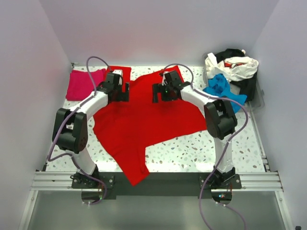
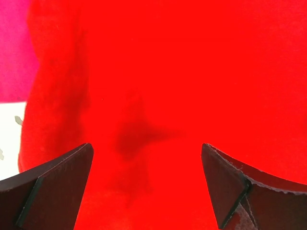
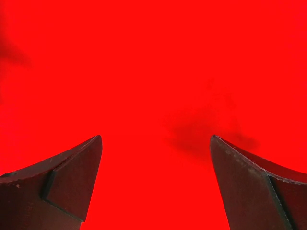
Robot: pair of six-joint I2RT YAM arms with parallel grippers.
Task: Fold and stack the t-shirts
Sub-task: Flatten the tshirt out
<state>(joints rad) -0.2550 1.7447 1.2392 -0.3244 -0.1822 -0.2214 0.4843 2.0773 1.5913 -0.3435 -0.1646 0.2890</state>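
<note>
Left gripper (image 2: 146, 152) and right gripper (image 3: 156, 143): both released, jaws wide, grasping nothing | red t-shirt (image 1: 144, 129): spread on the table (image 1: 201, 149) directly beneath both | we judge them poised for a paired pinch to fold | magenta t-shirt (image 1: 84, 84): left of left gripper, likely stack base.

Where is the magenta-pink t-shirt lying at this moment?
In the top view, the magenta-pink t-shirt lies at the far left corner of the table, just left of the big red t-shirt that is spread over the middle.
</note>
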